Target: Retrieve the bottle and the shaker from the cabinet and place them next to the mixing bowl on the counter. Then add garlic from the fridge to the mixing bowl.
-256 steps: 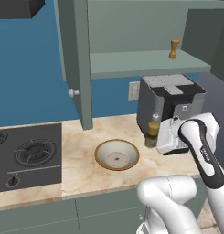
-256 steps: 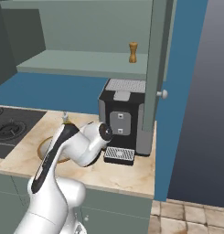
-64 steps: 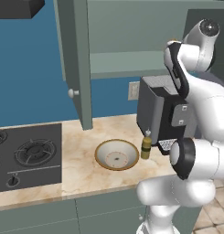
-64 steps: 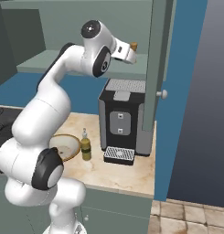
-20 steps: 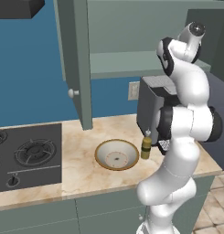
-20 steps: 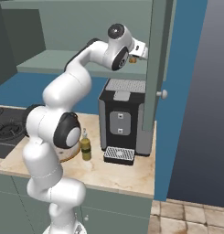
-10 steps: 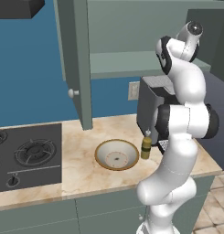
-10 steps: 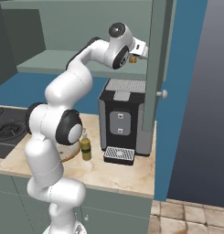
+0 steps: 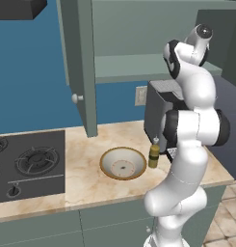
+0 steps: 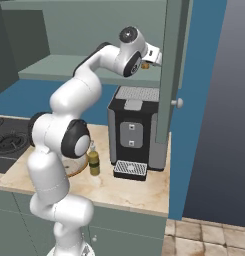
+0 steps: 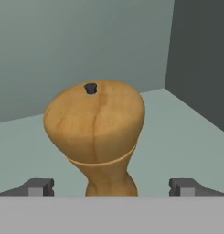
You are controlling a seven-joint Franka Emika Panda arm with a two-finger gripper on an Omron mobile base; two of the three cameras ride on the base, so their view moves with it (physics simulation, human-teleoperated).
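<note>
Wooden shaker (image 11: 97, 132) sitting mid-frame on the cabinet shelf (image 11: 186, 132), jaws spreading wide either side, gripping nothing. Looks rigid, light, smooth; I'd be pinching the narrow waist, below the bulb.

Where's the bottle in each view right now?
Left base view: bottle stands on the counter, right of the bowl.
Right base view: bottle lower left of centre, beside the arm.
Hand view: not in it.
Shared landmark: coffee machine, right of the bottle.
</note>
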